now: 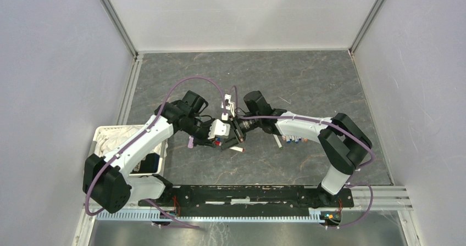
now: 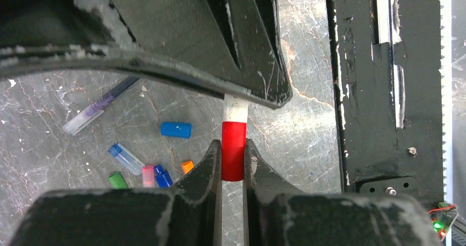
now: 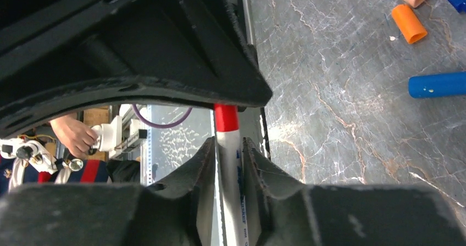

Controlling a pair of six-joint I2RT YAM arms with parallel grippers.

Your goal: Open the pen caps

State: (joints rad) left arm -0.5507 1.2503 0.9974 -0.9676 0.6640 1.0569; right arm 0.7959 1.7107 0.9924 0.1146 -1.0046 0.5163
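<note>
As left jaws pinch the red cap [image 2: 233, 150], right jaws flank its barrel [image 3: 229, 169].

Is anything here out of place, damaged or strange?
Nothing is damaged or spilled. Loose caps and pens lie scattered at random angles on the table, as this work would leave them. The left pincer grips a red cap.

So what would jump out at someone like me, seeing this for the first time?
Probably the one white pen bridging the two grippers at mid-table. The left gripper pinches its red cap, while the barrel runs between the fingers of the right gripper. After that, the loose coloured caps strewn on the dark marbled tabletop beside them.
</note>
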